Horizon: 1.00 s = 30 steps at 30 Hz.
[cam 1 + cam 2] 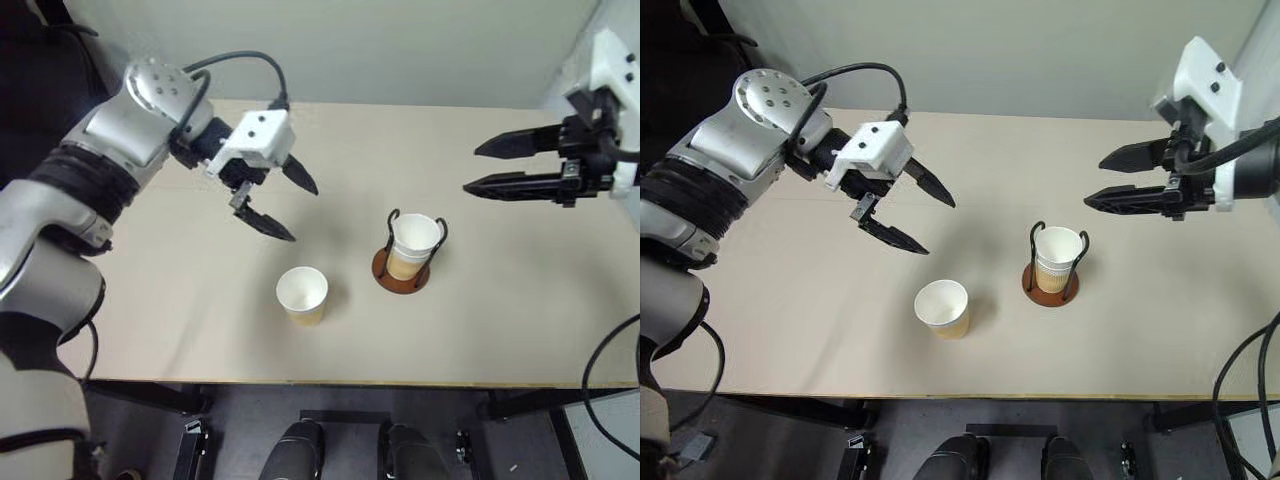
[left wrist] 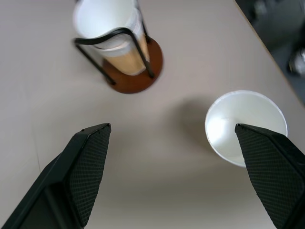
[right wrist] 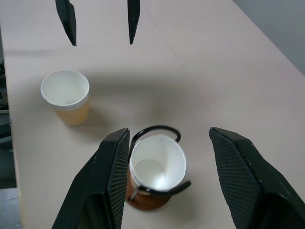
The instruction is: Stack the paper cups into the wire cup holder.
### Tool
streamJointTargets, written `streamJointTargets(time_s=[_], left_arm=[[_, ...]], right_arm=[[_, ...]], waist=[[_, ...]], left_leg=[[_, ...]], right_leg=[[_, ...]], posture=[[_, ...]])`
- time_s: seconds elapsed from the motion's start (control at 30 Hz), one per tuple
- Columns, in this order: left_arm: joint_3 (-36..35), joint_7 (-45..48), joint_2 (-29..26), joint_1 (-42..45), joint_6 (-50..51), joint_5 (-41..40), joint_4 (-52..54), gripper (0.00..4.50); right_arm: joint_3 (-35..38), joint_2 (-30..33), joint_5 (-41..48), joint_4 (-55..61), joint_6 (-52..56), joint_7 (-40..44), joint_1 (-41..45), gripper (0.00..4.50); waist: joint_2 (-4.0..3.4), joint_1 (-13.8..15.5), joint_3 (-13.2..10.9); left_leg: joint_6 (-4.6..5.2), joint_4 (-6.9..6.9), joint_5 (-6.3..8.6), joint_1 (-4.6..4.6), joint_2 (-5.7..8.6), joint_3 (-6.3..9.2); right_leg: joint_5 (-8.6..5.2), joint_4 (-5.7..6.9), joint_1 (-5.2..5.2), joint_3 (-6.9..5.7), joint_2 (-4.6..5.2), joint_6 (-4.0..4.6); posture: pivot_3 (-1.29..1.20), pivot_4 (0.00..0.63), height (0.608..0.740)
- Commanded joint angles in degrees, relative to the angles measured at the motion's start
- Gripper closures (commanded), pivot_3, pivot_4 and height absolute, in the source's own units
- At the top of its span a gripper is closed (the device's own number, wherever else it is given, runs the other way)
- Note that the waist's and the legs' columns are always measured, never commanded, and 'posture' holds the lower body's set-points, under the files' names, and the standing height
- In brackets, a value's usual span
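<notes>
Loose paper cup [image 1: 302, 294] upright, perhaps 2 cups nested in wire cup holder [image 1: 402, 270]

Matt paper cups [image 1: 302, 294], wire holder [image 1: 402, 268]

A pale beige table [image 1: 480, 330] with a light front edge is seen. Directly on it a wire cup holder [image 1: 402, 270] is set upright on its reddish-brown disc base, with paper cups [image 1: 414, 245] nested between its black loops. A single paper cup [image 1: 302, 294] is stood upright, mouth up, near the holder on the robot's left, apart from it.
</notes>
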State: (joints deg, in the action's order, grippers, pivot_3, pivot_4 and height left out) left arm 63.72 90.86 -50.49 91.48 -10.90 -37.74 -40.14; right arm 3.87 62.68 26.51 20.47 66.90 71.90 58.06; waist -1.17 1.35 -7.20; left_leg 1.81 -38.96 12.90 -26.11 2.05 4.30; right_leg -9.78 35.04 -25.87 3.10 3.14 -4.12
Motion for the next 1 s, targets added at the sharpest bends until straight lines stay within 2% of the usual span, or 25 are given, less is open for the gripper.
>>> streamJointTargets(time_s=[0.03, 0.2, 0.43, 0.57, 0.83, 1.0], left_arm=[[1.33, 1.64, 3.12, 1.79, -3.97, 3.67, -3.99, 0.00], [0.40, 1.64, 8.31, 0.79, -8.05, 9.55, -10.76, 0.00], [0.12, 1.64, 10.44, 0.22, -8.34, 11.83, -13.04, 0.00], [1.29, 1.64, 10.39, -0.06, -8.03, 11.82, -12.07, 0.00], [4.99, 1.64, 7.70, 0.65, -3.06, 5.65, -5.42, 0.00], [7.05, 1.64, 6.84, 0.81, -3.03, 4.74, -3.33, 0.00]], right_arm=[[2.85, 2.75, 3.00, 0.84, 0.57, -0.64, 0.78, 1.87], [3.69, 5.36, 7.21, 0.83, 2.00, -1.35, 0.92, 1.87], [3.54, 7.56, 10.11, -0.93, 1.58, -2.59, 1.24, 1.87], [3.39, 9.01, 10.92, -1.62, 0.88, -2.73, 0.60, 1.87], [2.44, 11.33, 11.83, -2.73, -0.72, -2.02, -0.02, 1.87], [2.17, 11.97, 12.23, -2.97, -1.45, -2.03, -0.27, 1.87]], waist=[[-0.03, 0.01, -0.01], [-0.01, -0.18, -0.03], [-0.02, -0.18, -0.01], [-0.03, -0.02, -0.01], [0.01, 0.24, 0.02], [0.00, 0.23, 0.01]], left_leg=[[0.03, 0.04, -0.01, 0.04, 0.07, -0.13], [0.21, -0.12, -0.03, -0.07, 0.12, -0.08], [0.29, -0.05, 0.02, -0.06, 0.17, -0.21], [0.30, -0.11, 0.06, -0.09, 0.11, -0.12], [0.39, -0.10, 0.15, -0.12, 0.17, -0.24], [0.40, -0.14, 0.16, -0.10, 0.18, -0.21]], right_leg=[[0.00, -0.02, 0.00, -0.05, -0.12, 0.00], [0.05, -0.01, 0.00, 0.06, 0.04, -0.21], [0.23, -0.06, -0.02, 0.01, -0.03, -0.64], [0.27, -0.01, -0.03, 0.08, 0.13, -0.78], [0.20, -0.04, 0.01, -0.03, 0.10, -0.88], [0.17, -0.04, 0.05, -0.03, 0.08, -0.91]], posture=[[0.00, 0.150, 0.740], [0.00, 0.150, 0.740], [0.00, 0.150, 0.740], [0.00, 0.150, 0.740], [0.00, 0.150, 0.740], [0.00, 0.150, 0.740]])
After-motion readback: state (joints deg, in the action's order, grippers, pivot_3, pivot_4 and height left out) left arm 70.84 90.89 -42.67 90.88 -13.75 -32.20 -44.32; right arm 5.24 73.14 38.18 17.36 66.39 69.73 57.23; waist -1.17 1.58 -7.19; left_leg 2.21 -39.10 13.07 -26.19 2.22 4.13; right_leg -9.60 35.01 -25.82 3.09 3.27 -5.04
